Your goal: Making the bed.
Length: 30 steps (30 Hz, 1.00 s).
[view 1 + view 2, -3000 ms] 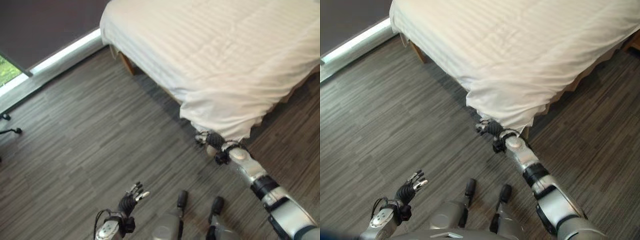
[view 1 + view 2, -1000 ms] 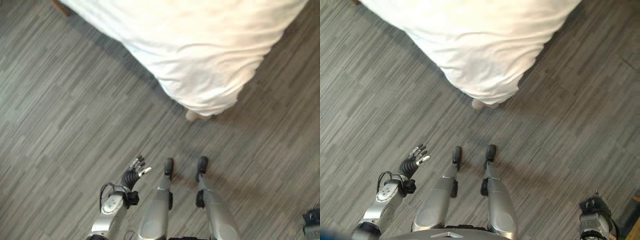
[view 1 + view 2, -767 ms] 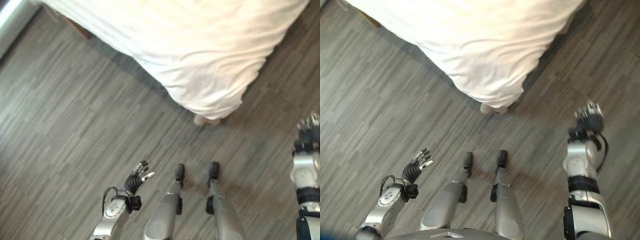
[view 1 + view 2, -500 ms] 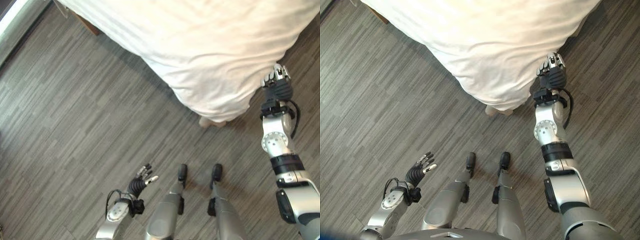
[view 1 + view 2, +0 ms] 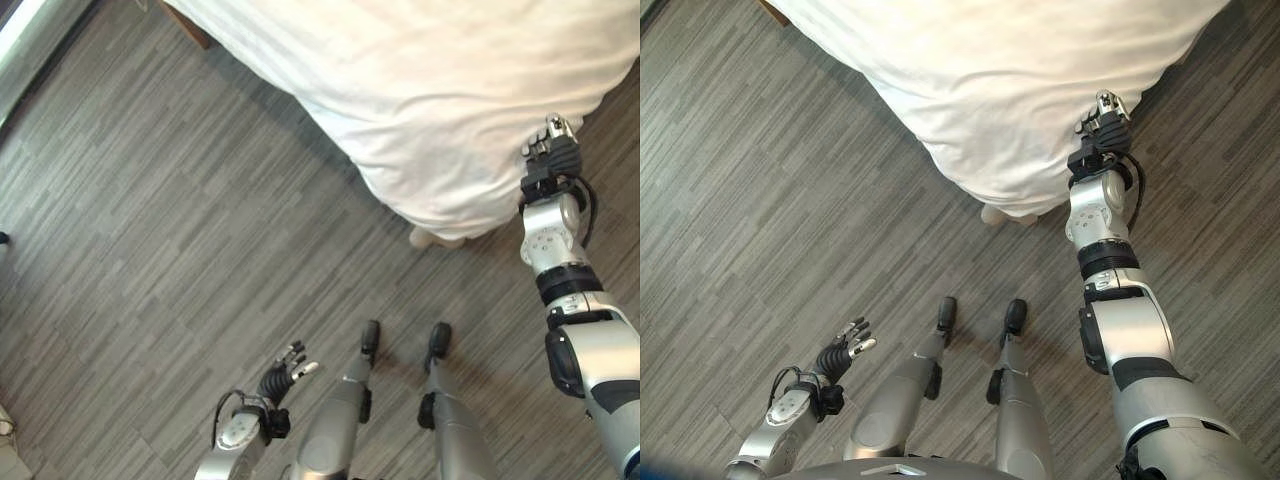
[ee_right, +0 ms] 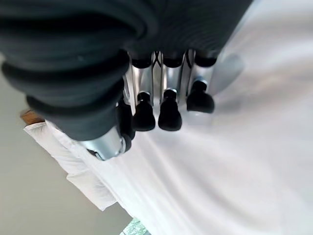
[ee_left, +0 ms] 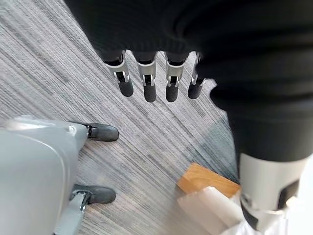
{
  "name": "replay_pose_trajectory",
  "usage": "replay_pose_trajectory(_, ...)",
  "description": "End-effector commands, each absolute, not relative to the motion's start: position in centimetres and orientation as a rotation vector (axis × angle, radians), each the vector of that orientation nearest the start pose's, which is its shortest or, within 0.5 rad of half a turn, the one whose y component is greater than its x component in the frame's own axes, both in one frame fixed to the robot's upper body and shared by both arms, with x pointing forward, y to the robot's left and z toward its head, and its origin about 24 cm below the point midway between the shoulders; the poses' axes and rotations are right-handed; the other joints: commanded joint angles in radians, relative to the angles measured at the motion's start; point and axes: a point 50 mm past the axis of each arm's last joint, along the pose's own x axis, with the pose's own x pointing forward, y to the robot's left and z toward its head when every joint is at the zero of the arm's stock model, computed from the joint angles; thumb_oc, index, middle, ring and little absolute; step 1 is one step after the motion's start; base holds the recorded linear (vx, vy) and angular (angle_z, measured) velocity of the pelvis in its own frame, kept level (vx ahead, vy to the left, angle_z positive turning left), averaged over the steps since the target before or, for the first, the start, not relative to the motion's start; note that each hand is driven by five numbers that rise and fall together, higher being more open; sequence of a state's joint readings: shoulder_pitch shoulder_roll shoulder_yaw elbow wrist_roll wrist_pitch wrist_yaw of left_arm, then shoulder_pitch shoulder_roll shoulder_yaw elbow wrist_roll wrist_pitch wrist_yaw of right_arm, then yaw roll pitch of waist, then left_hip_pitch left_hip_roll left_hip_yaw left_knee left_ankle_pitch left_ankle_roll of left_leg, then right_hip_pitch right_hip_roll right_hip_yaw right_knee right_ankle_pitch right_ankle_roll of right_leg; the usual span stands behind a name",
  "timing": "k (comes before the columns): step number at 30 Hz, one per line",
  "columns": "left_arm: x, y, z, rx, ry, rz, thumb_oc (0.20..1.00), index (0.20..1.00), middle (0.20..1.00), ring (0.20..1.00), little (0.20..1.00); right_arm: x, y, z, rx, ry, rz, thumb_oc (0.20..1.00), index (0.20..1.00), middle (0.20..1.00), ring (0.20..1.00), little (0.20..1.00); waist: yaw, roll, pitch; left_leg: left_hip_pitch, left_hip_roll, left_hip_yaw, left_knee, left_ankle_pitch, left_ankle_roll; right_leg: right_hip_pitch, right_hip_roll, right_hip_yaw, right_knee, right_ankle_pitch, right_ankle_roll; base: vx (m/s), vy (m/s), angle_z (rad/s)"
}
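Still against the hanging corner: right hand [image 5: 1102, 128], at the right flank of the white duvet [image 5: 440, 90] where the cover drooped off the bed's foot corner. Fingers [image 6: 168, 110] curled almost shut, tips close to or just touching the cloth, nothing pinched between them and the thumb. Left hand [image 5: 283, 376] held low and well apart over the grey plank floor [image 5: 150, 250], fingers [image 7: 146, 85] spread straight, empty, pointed mostly downward.

Step in hand, as judged: drawing the drooping corner square. Best done by curling fingers and thumb round a fold near the hem rather than pressing flat against the slack face; pull then directed along the bed's edge, so as to smooth the wrinkles bunched at the corner without dragging the whole cover off the mattress. Thin, limp fabric likely to slip from a shallow pinch.

Edges and room: duvet overhanging both sides of the corner, lowest fold reaching almost to the pale bed leg [image 5: 437, 238] beneath it. Leg close under the right hand, a possible snag on a downward reach. Wide open floor on the left side; narrower strip of floor to the right of the bed. Window sill [image 5: 25, 45] far off at the upper left.
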State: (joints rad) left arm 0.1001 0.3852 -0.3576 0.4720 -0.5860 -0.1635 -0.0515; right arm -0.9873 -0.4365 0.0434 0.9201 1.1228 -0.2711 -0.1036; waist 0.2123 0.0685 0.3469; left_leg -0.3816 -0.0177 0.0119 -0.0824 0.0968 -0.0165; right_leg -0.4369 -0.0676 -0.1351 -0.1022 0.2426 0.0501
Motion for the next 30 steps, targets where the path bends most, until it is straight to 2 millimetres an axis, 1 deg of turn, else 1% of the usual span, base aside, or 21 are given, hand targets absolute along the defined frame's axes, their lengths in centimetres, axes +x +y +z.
replay_pose_trajectory(1, 20.2, 18.4, -5.9, -0.129, 0.428, -0.175, 1.000, 1.000, 1.000, 1.000, 1.000, 39.8, -25.8, 23.2, 0.741, -0.454, -0.245, 0.200, 0.200, 0.200, 0.200, 0.200, 0.038, 0.010, 0.014, -0.031, -0.016, -0.050, -0.005, 0.034, -0.040, 0.092, -0.021, -0.045, 0.015, -0.130, 0.079, 0.00, 0.000, 0.00)
replay_pose_trajectory(4, 20.5, 18.2, -5.6, -0.144, 0.414, -0.177, 1.000, 1.000, 1.000, 1.000, 1.000, 39.8, -26.9, 23.0, 0.711, -0.425, -0.289, 0.200, 0.200, 0.200, 0.200, 0.200, 0.047, 0.015, 0.033, -0.057, -0.017, -0.053, -0.005, 0.039, -0.041, 0.071, -0.021, -0.050, 0.015, -0.126, 0.081, 0.00, -0.002, 0.01)
replay_pose_trajectory(5, 20.5, 18.1, -5.6, -0.144, 0.413, -0.178, 1.000, 1.000, 1.000, 1.000, 1.000, 39.8, -26.9, 23.1, 0.711, -0.426, -0.289, 0.200, 0.200, 0.200, 0.200, 0.200, 0.048, 0.015, 0.033, -0.059, -0.017, -0.053, -0.005, 0.040, -0.041, 0.069, -0.021, -0.050, 0.015, -0.125, 0.081, 0.00, 0.000, 0.00)
replay_pose_trajectory(9, 20.7, 17.7, -5.3, -0.143, 0.398, -0.193, 1.000, 1.000, 1.000, 1.000, 1.000, 39.6, -28.5, 23.3, 0.673, -0.409, -0.338, 0.200, 0.200, 0.200, 0.200, 0.200, 0.057, 0.028, 0.054, -0.097, -0.020, -0.055, -0.005, 0.046, -0.043, 0.031, -0.020, -0.047, 0.015, -0.114, 0.084, 0.00, 0.000, 0.00)
replay_pose_trajectory(12, 21.0, 17.2, -5.4, -0.137, 0.396, -0.196, 1.000, 1.000, 1.000, 1.000, 1.000, 39.2, -30.0, 22.1, 0.634, -0.362, -0.405, 0.200, 0.200, 0.200, 0.200, 0.200, 0.053, 0.041, 0.073, -0.120, -0.024, -0.052, -0.005, 0.052, -0.045, 0.006, -0.022, -0.042, 0.015, -0.105, 0.086, 0.00, 0.011, 0.01)
replay_pose_trajectory(13, 21.1, 17.1, -5.4, -0.133, 0.394, -0.197, 1.000, 1.000, 1.000, 1.000, 1.000, 39.0, -30.5, 21.2, 0.614, -0.328, -0.434, 0.200, 0.200, 0.200, 0.200, 0.200, 0.051, 0.044, 0.077, -0.124, -0.025, -0.049, -0.005, 0.053, -0.045, 0.001, -0.021, -0.039, 0.015, -0.103, 0.086, 0.00, 0.036, 0.04)
replay_pose_trajectory(14, 21.3, 16.9, -5.3, -0.135, 0.388, -0.196, 1.000, 1.000, 1.000, 1.000, 1.000, 38.7, -31.0, 19.2, 0.590, -0.266, -0.480, 0.200, 0.200, 0.200, 0.200, 0.200, 0.047, 0.047, 0.083, -0.126, -0.026, -0.047, -0.005, 0.054, -0.044, -0.002, -0.020, -0.037, 0.015, -0.101, 0.086, 0.03, 0.033, 0.08)
replay_pose_trajectory(15, 21.5, 16.6, -5.3, -0.143, 0.381, -0.191, 1.000, 1.000, 1.000, 1.000, 1.000, 37.9, -31.4, 15.3, 0.533, -0.147, -0.522, 0.200, 0.200, 0.200, 0.200, 0.200, 0.038, 0.048, 0.093, -0.121, -0.025, -0.044, -0.005, 0.049, -0.042, 0.002, -0.019, -0.032, 0.015, -0.105, 0.086, 0.03, 0.025, 0.07)
replay_pose_trajectory(16, 21.5, 16.4, -5.2, -0.148, 0.375, -0.188, 1.000, 1.000, 1.000, 1.000, 1.000, 37.1, -31.6, 12.7, 0.526, -0.077, -0.554, 0.200, 0.200, 0.200, 0.200, 0.200, 0.032, 0.048, 0.097, -0.119, -0.026, -0.044, -0.005, 0.048, -0.041, 0.003, -0.018, -0.030, 0.015, -0.106, 0.085, 0.01, 0.017, 0.05)
replay_pose_trajectory(18, 21.5, 16.4, -5.2, -0.147, 0.376, -0.189, 1.000, 1.000, 1.000, 1.000, 1.000, 37.1, -31.6, 12.6, 0.526, -0.076, -0.555, 0.200, 0.200, 0.200, 0.200, 0.200, 0.032, 0.047, 0.095, -0.123, -0.027, -0.044, -0.005, 0.055, -0.040, -0.001, -0.019, -0.031, 0.015, -0.101, 0.085, 0.00, 0.000, 0.00)
replay_pose_trajectory(19, 21.8, 16.7, -4.9, -0.152, 0.354, -0.167, 1.000, 1.000, 1.000, 1.000, 1.000, 32.8, -32.8, 4.5, 0.500, 0.146, -0.664, 0.200, 0.200, 0.200, 0.200, 0.200, 0.011, 0.046, 0.104, -0.105, -0.029, -0.045, -0.005, 0.042, -0.036, 0.017, -0.020, -0.030, 0.015, -0.111, 0.085, 0.02, 0.010, -0.04)
replay_pose_trajectory(20, 21.8, 16.8, -4.9, -0.151, 0.354, -0.167, 1.000, 1.000, 1.000, 1.000, 1.000, 32.8, -32.8, 4.4, 0.501, 0.147, -0.665, 0.200, 0.200, 0.200, 0.200, 0.200, 0.012, 0.046, 0.101, -0.110, -0.030, -0.046, -0.005, 0.049, -0.036, 0.012, -0.020, -0.031, 0.015, -0.106, 0.085, 0.04, 0.014, -0.01)
replay_pose_trajectory(21, 21.8, 17.0, -4.8, -0.151, 0.351, -0.157, 1.000, 1.000, 1.000, 1.000, 1.000, 30.5, -33.2, 1.4, 0.484, 0.244, -0.704, 0.200, 0.200, 0.200, 0.200, 0.200, 0.002, 0.044, 0.101, -0.103, -0.030, -0.046, -0.005, 0.045, -0.034, 0.019, -0.021, -0.032, 0.015, -0.109, 0.085, 0.03, 0.011, 0.03)
replay_pose_trajectory(22, 21.8, 17.7, -4.9, -0.150, 0.351, -0.127, 1.000, 1.000, 1.000, 1.000, 1.000, 26.5, -33.4, -2.9, 0.498, 0.368, -0.763, 0.200, 0.200, 0.200, 0.200, 0.200, -0.019, 0.035, 0.099, -0.083, -0.030, -0.043, -0.005, 0.034, -0.032, 0.036, -0.022, -0.031, 0.015, -0.117, 0.086, 0.06, 0.016, 0.05)
replay_pose_trajectory(23, 21.7, 18.1, -5.0, -0.153, 0.350, -0.108, 1.000, 1.000, 1.000, 1.000, 1.000, 24.1, -33.4, -4.9, 0.505, 0.432, -0.807, 0.200, 0.200, 0.200, 0.200, 0.200, -0.032, 0.027, 0.094, -0.073, -0.028, -0.041, -0.005, 0.030, -0.032, 0.045, -0.023, -0.032, 0.015, -0.119, 0.087, 0.04, 0.014, 0.04)
replay_pose_trajectory(24, 21.7, 18.1, -5.0, -0.153, 0.351, -0.108, 1.000, 1.000, 1.000, 1.000, 1.000, 24.1, -33.4, -5.0, 0.505, 0.433, -0.808, 0.200, 0.200, 0.200, 0.200, 0.200, -0.031, 0.026, 0.093, -0.075, -0.029, -0.041, -0.005, 0.035, -0.031, 0.043, -0.024, -0.032, 0.015, -0.115, 0.086, 0.00, 0.000, 0.00)
replay_pose_trajectory(25, 21.5, 18.3, -5.1, -0.155, 0.355, -0.099, 1.000, 1.000, 1.000, 1.000, 1.000, 22.1, -33.7, -6.3, 0.530, 0.465, -0.848, 0.200, 0.200, 0.200, 0.200, 0.200, -0.045, 0.018, 0.089, -0.064, -0.028, -0.038, -0.005, 0.031, -0.030, 0.051, -0.025, -0.030, 0.015, -0.117, 0.087, 0.05, 0.035, -0.11)
replay_pose_trajectory(26, 21.4, 18.7, -5.1, -0.166, 0.354, -0.077, 1.000, 1.000, 1.000, 1.000, 1.000, 18.3, -34.2, -8.3, 0.567, 0.501, -0.940, 0.200, 0.200, 0.200, 0.200, 0.200, -0.078, -0.003, 0.077, -0.032, -0.024, -0.028, -0.005, 0.014, -0.029, 0.074, -0.025, -0.026, 0.015, -0.124, 0.089, 0.07, 0.048, -0.17)
replay_pose_trajectory(27, 21.3, 18.9, -5.2, -0.169, 0.360, -0.062, 1.000, 1.000, 1.000, 1.000, 1.000, 16.7, -34.1, -9.0, 0.578, 0.509, -0.972, 0.200, 0.200, 0.200, 0.200, 0.200, -0.093, -0.014, 0.069, -0.016, -0.022, -0.022, -0.005, 0.007, -0.026, 0.087, -0.027, -0.022, 0.015, -0.126, 0.090, 0.04, 0.044, -0.15)
replay_pose_trajectory(28, 21.3, 18.9, -5.2, -0.168, 0.360, -0.062, 1.000, 1.000, 1.000, 1.000, 1.000, 16.6, -34.1, -9.0, 0.578, 0.510, -0.972, 0.200, 0.200, 0.200, 0.200, 0.200, -0.092, -0.015, 0.068, -0.019, -0.023, -0.022, -0.005, 0.012, -0.026, 0.084, -0.028, -0.022, 0.015, -0.122, 0.090, 0.04, 0.027, -0.09)
replay_pose_trajectory(30, 20.8, 19.6, -5.7, -0.172, 0.386, -0.031, 1.000, 1.000, 1.000, 1.000, 1.000, 13.8, -34.7, -9.5, 0.631, 0.442, -1.077, 0.200, 0.200, 0.200, 0.200, 0.200, -0.135, -0.041, 0.035, 0.051, -0.020, 0.003, -0.004, -0.017, -0.018, 0.137, -0.036, -0.013, 0.015, -0.132, 0.096, 0.10, 0.095, -0.29)
